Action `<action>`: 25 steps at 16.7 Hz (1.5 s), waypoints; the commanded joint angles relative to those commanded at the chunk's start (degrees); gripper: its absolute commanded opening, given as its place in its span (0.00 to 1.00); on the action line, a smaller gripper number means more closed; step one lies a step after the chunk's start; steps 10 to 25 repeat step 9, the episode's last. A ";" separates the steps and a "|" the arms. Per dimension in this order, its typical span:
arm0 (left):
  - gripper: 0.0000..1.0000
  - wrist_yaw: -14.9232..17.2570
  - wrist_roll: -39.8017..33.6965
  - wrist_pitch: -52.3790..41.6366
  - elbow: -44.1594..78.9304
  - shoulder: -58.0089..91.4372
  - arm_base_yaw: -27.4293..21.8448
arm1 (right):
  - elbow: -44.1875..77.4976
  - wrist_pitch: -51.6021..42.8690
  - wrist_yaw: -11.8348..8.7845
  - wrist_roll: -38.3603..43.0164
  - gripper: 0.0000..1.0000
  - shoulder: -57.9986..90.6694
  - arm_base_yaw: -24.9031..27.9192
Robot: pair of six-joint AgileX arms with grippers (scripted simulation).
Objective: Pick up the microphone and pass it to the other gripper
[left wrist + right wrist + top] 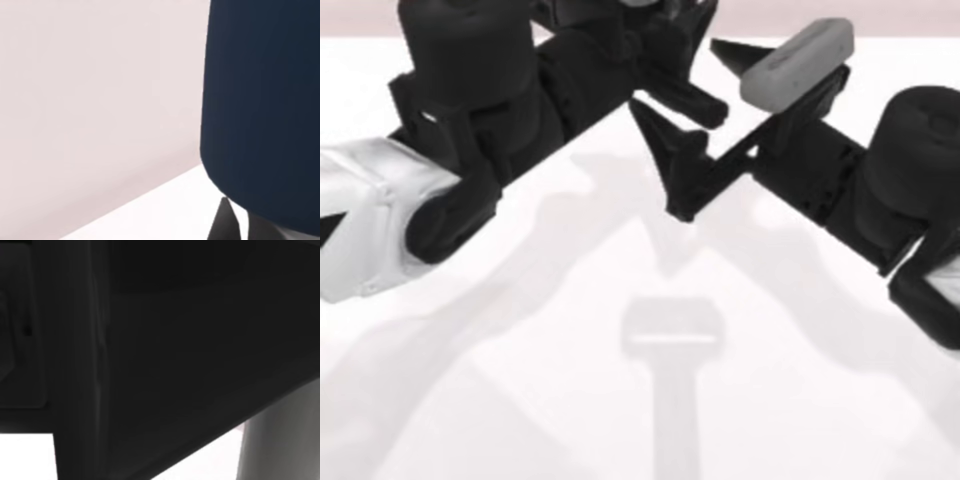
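The microphone's dark-blue head (260, 100) fills one side of the left wrist view, with a sliver of its grey handle (302, 235) beside my left gripper's fingers (227, 222). My left gripper (665, 45) is at the top centre of the top view, shut on the microphone, whose grey handle shows by the right gripper. My right gripper (677, 75) reaches in from the right with its pointed fingers (660, 140) spread wide open around the left gripper's tip. The right wrist view is mostly dark, with the grey handle (280, 440) at its edge.
Both arms hang above the white table (520, 400) and cast shadows (670, 340) on it. A pale pink wall strip (900, 15) runs along the far edge.
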 joint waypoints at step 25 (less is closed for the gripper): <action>0.00 7.38 0.07 -0.76 -4.86 -5.52 8.67 | -13.74 -0.50 -2.58 0.17 1.00 -14.42 -1.80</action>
